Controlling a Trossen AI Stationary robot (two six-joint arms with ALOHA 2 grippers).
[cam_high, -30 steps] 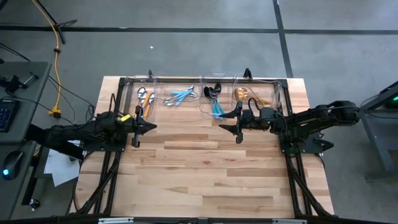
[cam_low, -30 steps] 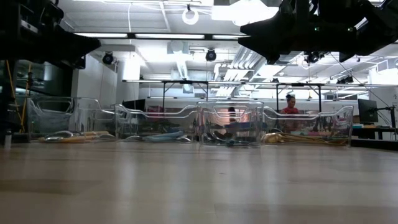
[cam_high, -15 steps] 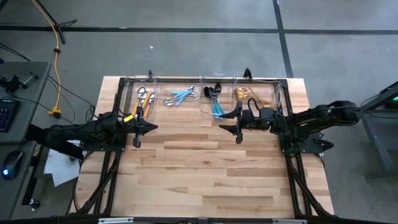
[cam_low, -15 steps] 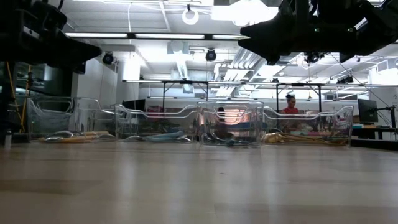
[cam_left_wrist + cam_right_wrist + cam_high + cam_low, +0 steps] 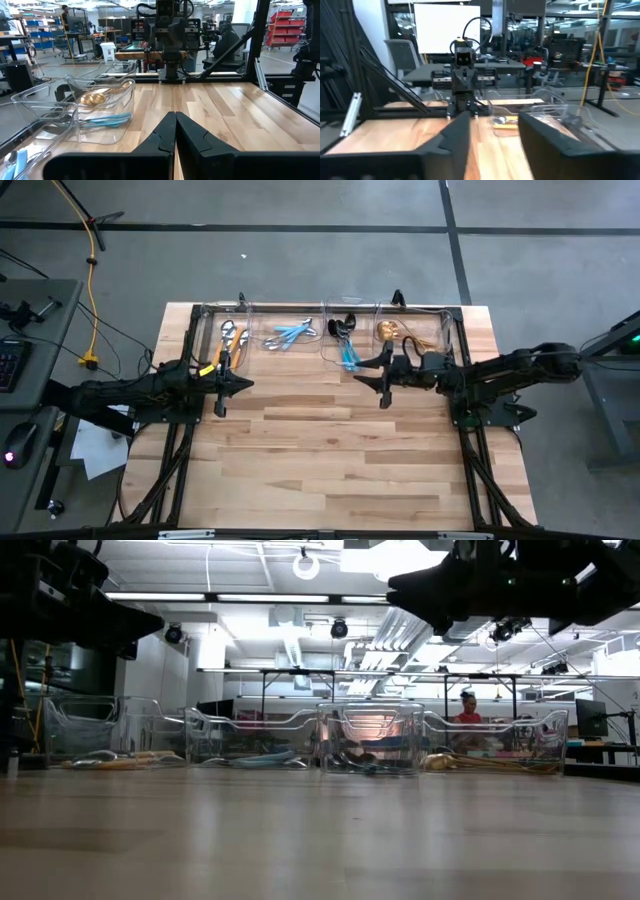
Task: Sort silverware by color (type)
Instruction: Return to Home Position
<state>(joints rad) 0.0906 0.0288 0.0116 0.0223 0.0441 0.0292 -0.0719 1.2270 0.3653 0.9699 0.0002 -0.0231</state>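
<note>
the right gripper (image 5: pixel 368 377), fingers spread and empty, has shifted a touch since a moment ago; the left gripper (image 5: pixel 240 385), pressed together, hangs at centre left. all the silverware (image 5: pixel 290 333) lies in the clear bins (image 5: pixel 312 308) at upper centre, so the sorting looks finished.

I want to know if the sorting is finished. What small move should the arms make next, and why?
Probably draw the right gripper back from the bins toward its base and close it. All the cutlery I can see lies in the clear bins, none shows loose on the table, the right gripper is open and empty, and the left gripper is shut and empty.
</note>
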